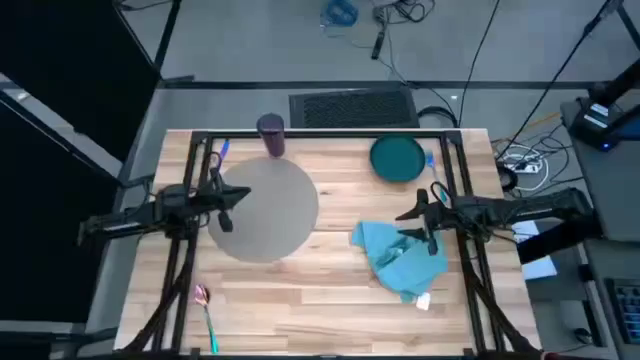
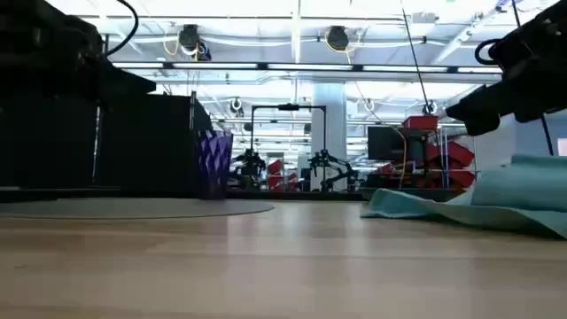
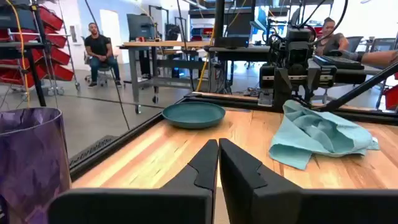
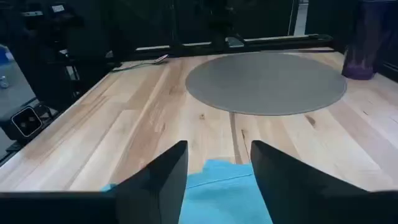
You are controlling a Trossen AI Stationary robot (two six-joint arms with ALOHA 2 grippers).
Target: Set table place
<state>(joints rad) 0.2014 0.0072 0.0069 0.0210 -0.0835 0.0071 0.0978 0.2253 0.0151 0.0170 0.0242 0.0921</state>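
Right under the open right gripper (image 4: 214,180) lies the soft, crumpled blue napkin (image 1: 402,257), so this arm is nearer. It sits just right of the flat round grey mat (image 1: 265,210). Over the mat's left edge, the left gripper (image 3: 217,171) is closed on nothing. Behind the napkin rests the smooth teal plate (image 1: 397,158).

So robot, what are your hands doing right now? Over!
Left hand shut, over the grey mat. Right hand open above the blue napkin. Mat bare; teal plate and purple cup not yet placed. Nothing in the way.
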